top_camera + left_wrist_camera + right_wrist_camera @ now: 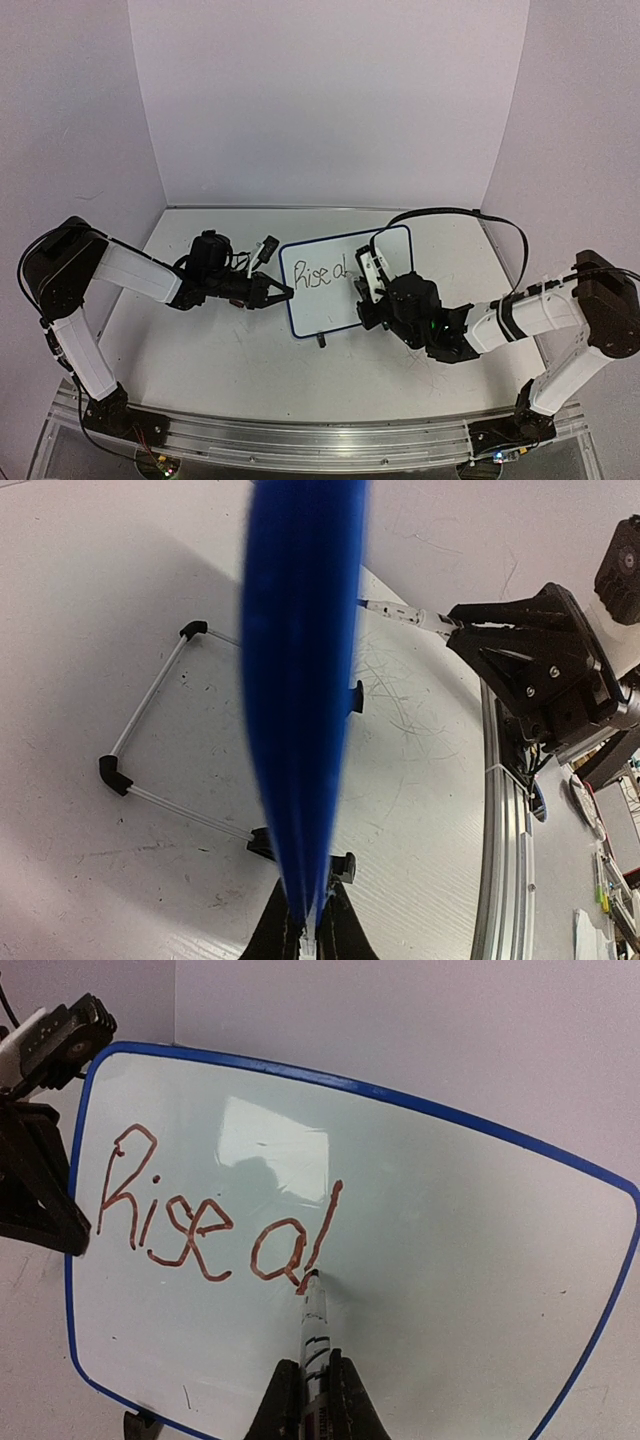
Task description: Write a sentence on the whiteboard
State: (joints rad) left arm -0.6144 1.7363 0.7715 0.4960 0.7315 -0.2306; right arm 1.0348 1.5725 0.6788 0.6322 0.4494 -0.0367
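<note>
The whiteboard (340,305), white with a blue rim, stands tilted at the table's middle. My left gripper (283,292) is shut on its left edge; in the left wrist view the blurred blue rim (300,680) runs up from between the gripper (313,935) fingers. The sentence (200,1220) reads "Rise a" plus one upright stroke, in reddish-brown lines (322,272). My right gripper (316,1390) is shut on a white marker (315,1320), whose tip touches the board at the foot of that last stroke. From above, the right gripper (368,290) sits at the board's right half.
The board's wire stand (150,695) and black clip feet (345,865) rest on the scuffed white tabletop (220,340). An aluminium rail (300,440) runs along the near edge. A black cable (470,212) loops behind the right arm. Walls close the back and sides.
</note>
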